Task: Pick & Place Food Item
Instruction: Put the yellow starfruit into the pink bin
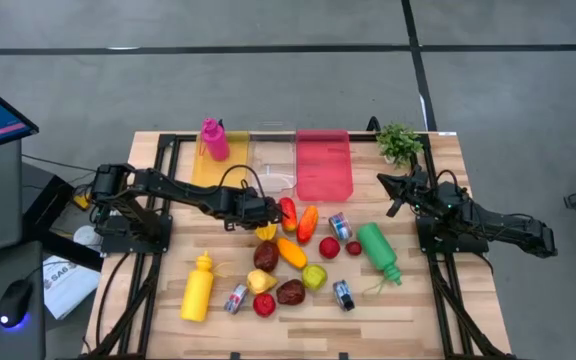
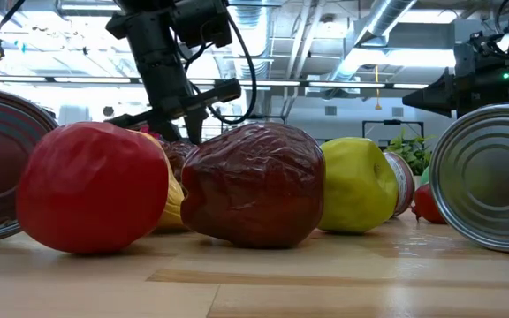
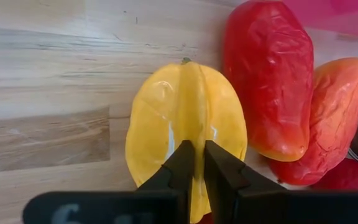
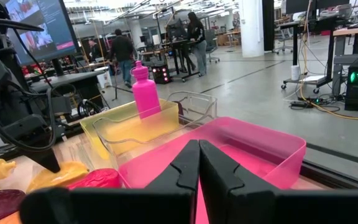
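A yellow ribbed star fruit (image 3: 185,106) lies on the wooden table (image 1: 148,200), just left of a red pepper (image 3: 266,74) and an orange one (image 3: 334,106). My left gripper (image 3: 199,163) stands over the fruit (image 1: 266,233) and is shut on it. My right gripper (image 4: 199,163) is shut on nothing and waits level at the table's right side (image 1: 386,182), facing the pink bin (image 4: 253,149). The other food lies in a heap in the middle of the table. My left gripper pinches the star fruit's raised middle ridge (image 3: 190,127) between its two fingers, at the end of the fruit nearer the gripper. The fingers slant steeply down from the table's left side and lie along the ridge. The fruit rests on the table.
At the far edge stand a yellow bin (image 1: 223,168), a clear bin (image 1: 273,160) and a pink bin (image 1: 324,165), with a pink bottle (image 1: 213,140) and a plant (image 1: 400,142). A yellow squeeze bottle (image 1: 198,288), a green bottle (image 1: 378,250), several cans and fruits crowd the middle.
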Robot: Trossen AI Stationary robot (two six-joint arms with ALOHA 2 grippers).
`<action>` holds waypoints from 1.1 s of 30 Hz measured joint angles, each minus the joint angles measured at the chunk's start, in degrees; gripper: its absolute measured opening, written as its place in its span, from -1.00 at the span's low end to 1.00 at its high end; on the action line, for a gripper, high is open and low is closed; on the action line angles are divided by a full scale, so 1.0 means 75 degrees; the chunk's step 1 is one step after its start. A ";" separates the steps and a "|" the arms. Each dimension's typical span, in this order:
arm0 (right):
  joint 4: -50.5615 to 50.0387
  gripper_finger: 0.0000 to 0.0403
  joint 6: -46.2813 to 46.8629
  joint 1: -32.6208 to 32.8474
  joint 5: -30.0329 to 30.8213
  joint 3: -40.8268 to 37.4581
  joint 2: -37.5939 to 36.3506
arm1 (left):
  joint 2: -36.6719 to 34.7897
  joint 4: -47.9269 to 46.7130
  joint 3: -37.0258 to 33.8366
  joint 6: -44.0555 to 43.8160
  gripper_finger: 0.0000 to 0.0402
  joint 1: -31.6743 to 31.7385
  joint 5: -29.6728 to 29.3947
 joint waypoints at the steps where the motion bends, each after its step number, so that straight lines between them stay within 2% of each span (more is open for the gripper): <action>1: 0.0000 -0.97 0.0000 0.0000 0.0000 -0.0001 0.0000 | -0.0007 0.0082 -0.0050 0.0000 -0.92 0.0000 0.0000; 8: 0.0000 -0.97 0.0000 0.0003 0.0000 0.0000 0.0000 | -0.0024 0.0907 -0.0137 0.0175 -0.97 0.0000 -0.0330; 13: 0.0000 -0.97 0.0000 0.0003 -0.0001 -0.0001 0.0000 | -0.0187 0.1228 -0.0135 0.0664 -0.98 -0.0004 -0.0126; 19: 0.0001 -0.97 0.0001 0.0003 -0.0001 -0.0001 -0.0006 | -0.0669 0.1106 -0.0123 0.1196 -0.99 -0.0058 0.0035; 26: 0.0006 -0.97 0.0015 -0.0003 0.0009 -0.0003 -0.0017 | -0.1698 0.0860 -0.0126 0.1826 -0.99 -0.0085 -0.0022; 29: 0.0016 -0.97 0.0017 0.0001 0.0020 -0.0002 -0.0020 | -0.2212 0.1025 -0.0126 0.2309 -0.99 -0.0085 -0.0544; 33: 0.0023 -0.97 0.0017 0.0003 0.0019 -0.0003 -0.0001 | -0.2783 0.1578 -0.0116 0.3112 -0.99 -0.0013 -0.1738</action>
